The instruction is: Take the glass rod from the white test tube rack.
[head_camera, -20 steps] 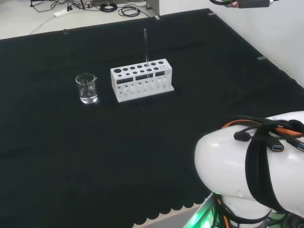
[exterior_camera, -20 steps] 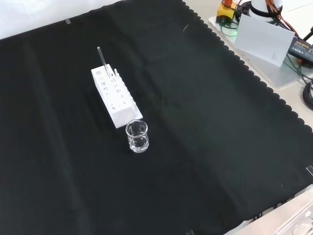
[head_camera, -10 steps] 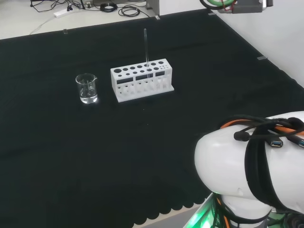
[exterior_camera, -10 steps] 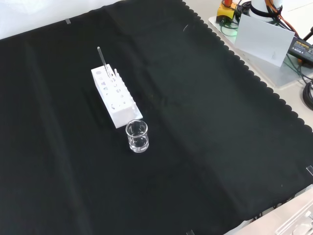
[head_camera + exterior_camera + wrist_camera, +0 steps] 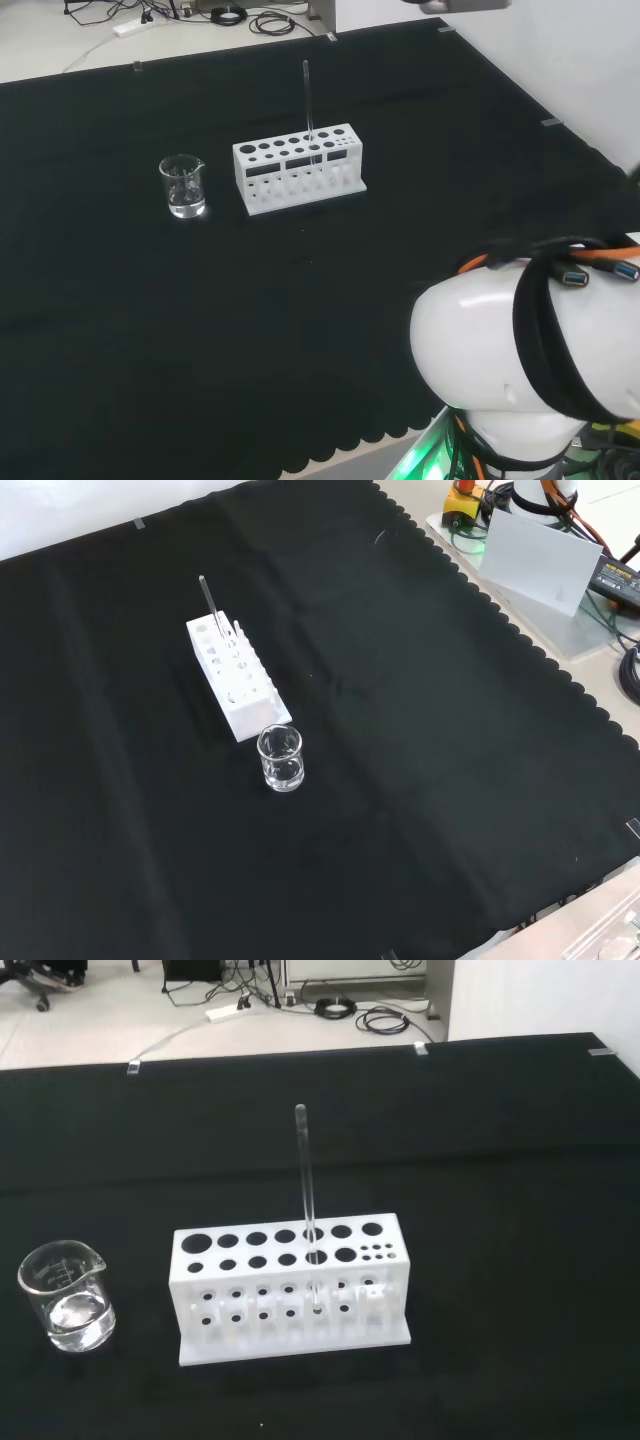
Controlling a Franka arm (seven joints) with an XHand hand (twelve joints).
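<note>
A white test tube rack point(image 5: 298, 168) stands on the black cloth, left of centre in the front view point(image 5: 237, 680). A thin glass rod point(image 5: 308, 100) stands nearly upright in one of its holes toward the rack's right end in the head view. In the front view the glass rod point(image 5: 209, 600) rises from the rack's far end. The wrist view looks at the rack point(image 5: 290, 1285) from a distance, with the rod point(image 5: 305, 1180) rising well above it. Nothing touches the rod or the rack.
A small glass beaker point(image 5: 184, 187) with a little clear liquid stands left of the rack in the head view, nearer in the front view point(image 5: 281, 758), also the beaker point(image 5: 66, 1295). The arm's white link point(image 5: 510, 370) is at the head view's lower right. Cables lie on the floor beyond the cloth.
The arm's parts at the head view's top right have moved left and mostly out of view, and the white link has shifted slightly. Rack, rod and beaker have not moved.
</note>
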